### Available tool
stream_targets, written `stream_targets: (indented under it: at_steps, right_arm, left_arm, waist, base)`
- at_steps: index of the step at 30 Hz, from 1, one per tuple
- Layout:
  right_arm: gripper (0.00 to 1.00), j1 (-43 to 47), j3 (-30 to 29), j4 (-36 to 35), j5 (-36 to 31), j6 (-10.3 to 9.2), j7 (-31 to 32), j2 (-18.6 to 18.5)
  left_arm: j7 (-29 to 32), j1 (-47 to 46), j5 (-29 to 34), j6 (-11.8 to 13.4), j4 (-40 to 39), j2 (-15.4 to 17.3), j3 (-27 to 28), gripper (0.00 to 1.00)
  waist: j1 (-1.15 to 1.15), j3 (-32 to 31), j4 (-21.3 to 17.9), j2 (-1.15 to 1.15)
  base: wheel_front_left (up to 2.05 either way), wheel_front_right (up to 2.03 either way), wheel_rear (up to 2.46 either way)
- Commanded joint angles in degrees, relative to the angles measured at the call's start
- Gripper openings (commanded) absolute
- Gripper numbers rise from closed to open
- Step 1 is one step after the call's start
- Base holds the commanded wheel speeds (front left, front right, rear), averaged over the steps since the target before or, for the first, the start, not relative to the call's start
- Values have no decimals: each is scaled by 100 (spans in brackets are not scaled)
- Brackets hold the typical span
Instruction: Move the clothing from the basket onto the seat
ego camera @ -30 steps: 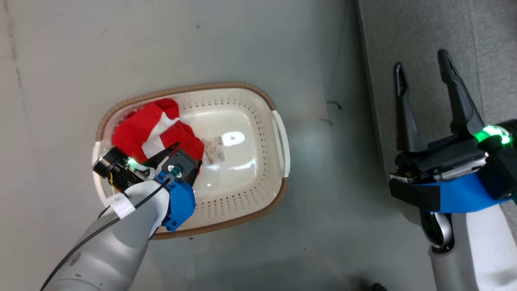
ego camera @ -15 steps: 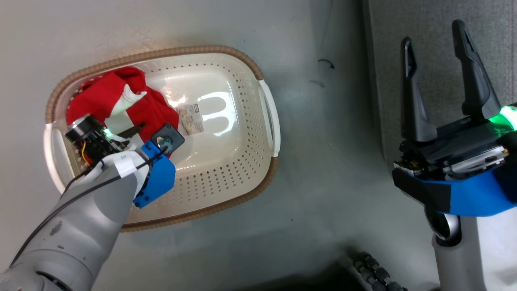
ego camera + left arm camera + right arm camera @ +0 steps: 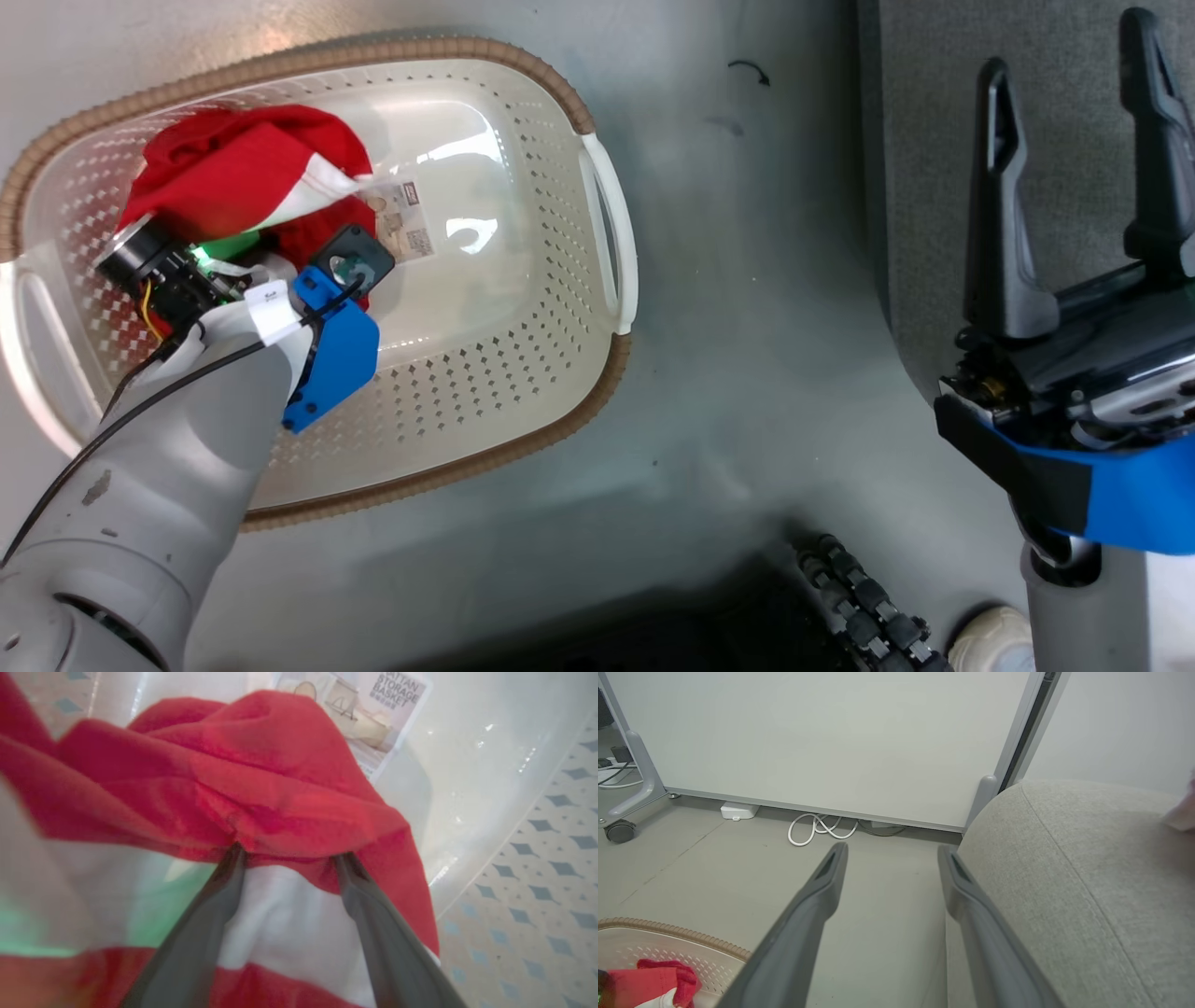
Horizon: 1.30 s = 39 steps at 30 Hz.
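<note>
Closer now than a second ago, the head camera has dipped and swung, so the basket [image 3: 523, 448] looks larger and runs off the picture's left edge. The left gripper [image 3: 289, 858], whose fingers then lay in sight over the cloth, now has them tucked beneath it.

The clothing [image 3: 233, 168] lies heaped in the basket's left part. Red folds and a white stripe run together, so where one garment ends and the other begins is hard to say. In the left wrist view the two fingers [image 3: 205, 914] stand spread with the white stripe between them. Their tips are buried under a red fold, and the near cloth is blurred. A paper label [image 3: 401, 219] on the basket's bottom is half covered by the heap.

Right of the basket is grey floor [image 3: 747, 327]. A black ribbed thing [image 3: 859, 597] is cut off at the bottom edge.

The right gripper [image 3: 1066, 56] hangs empty with its fingers wide apart above the edge of the seat [image 3: 934, 140], well apart from the basket. In the right wrist view a pale smear [image 3: 1181, 812] on the seat is too blurred to make out.
</note>
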Motion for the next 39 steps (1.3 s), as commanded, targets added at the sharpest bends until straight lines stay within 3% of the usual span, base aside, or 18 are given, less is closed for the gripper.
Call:
stream_targets:
  at_steps: [1, 4, 5, 6, 7, 21, 30, 39]
  right_arm:
    - [100, 49, 0, -79, -50, 3, -22, 7]
    - [100, 77, 8, -176, -87, 3, -21, 7]
    - [100, 78, 18, -194, -91, 3, -22, 7]
    - [100, 74, 22, -207, -100, 3, -21, 7]
    - [100, 64, 22, -213, -104, 3, -22, 7]
    - [100, -99, -16, -85, -35, 3, -21, 7]
    - [100, -67, -88, 221, -36, 2, -22, 6]
    - [100, 218, -221, 596, 18, 3, -21, 6]
  left_arm:
    - [34, -91, -91, 37, 11, -57, 60, 100]
    - [154, -90, -148, 74, 16, -113, 78, 98]
    - [180, -98, -129, 80, 16, -121, 53, 50]
    - [195, -103, -121, 72, 17, -134, 31, 11]
    - [200, -105, -134, 66, 18, -144, 22, 0]
    - [-705, -81, -202, -63, 8, -226, -144, 0]
    - [-1706, 188, -532, -116, -58, -447, -113, 0]
    - [-2076, 552, -890, -107, -254, -618, 64, 0]
  waist:
    - [0, 41, -26, 0]
    - [0, 56, -9, 0]
    - [0, 63, -7, 0]
    - [0, 65, -7, 0]
    - [0, 65, -5, 0]
    - [0, -358, 112, 0]
    - [0, -1148, 355, 0]
    - [0, -2092, 587, 0]
  base:
    - [0, 0, 0]
    - [0, 0, 0]
    - [0, 0, 0]
    - [0, 0, 0]
    - [0, 0, 0]
    - [0, 0, 0]
    - [0, 0, 0]
    - [0, 0, 0]
